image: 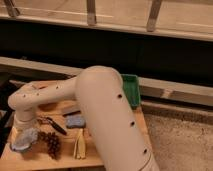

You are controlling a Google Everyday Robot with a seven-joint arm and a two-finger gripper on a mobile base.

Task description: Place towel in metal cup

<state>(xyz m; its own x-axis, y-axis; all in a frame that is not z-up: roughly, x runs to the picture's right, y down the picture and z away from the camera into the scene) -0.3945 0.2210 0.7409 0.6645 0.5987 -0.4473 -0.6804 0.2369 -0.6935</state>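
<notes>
The towel (25, 140) is a crumpled pale blue-white cloth lying at the front left of the wooden table (60, 162). My gripper (22, 128) is at the end of the cream arm, pointing down, directly over the towel and touching or nearly touching its top. I cannot make out a metal cup; it is hidden or out of view.
A bunch of dark grapes (51, 143) lies right of the towel. A black-handled tool (53, 125), a blue sponge (76, 121) and a yellow item (80, 148) lie mid-table. A green bin (131, 90) stands at the back right. My arm's bulk covers the table's right side.
</notes>
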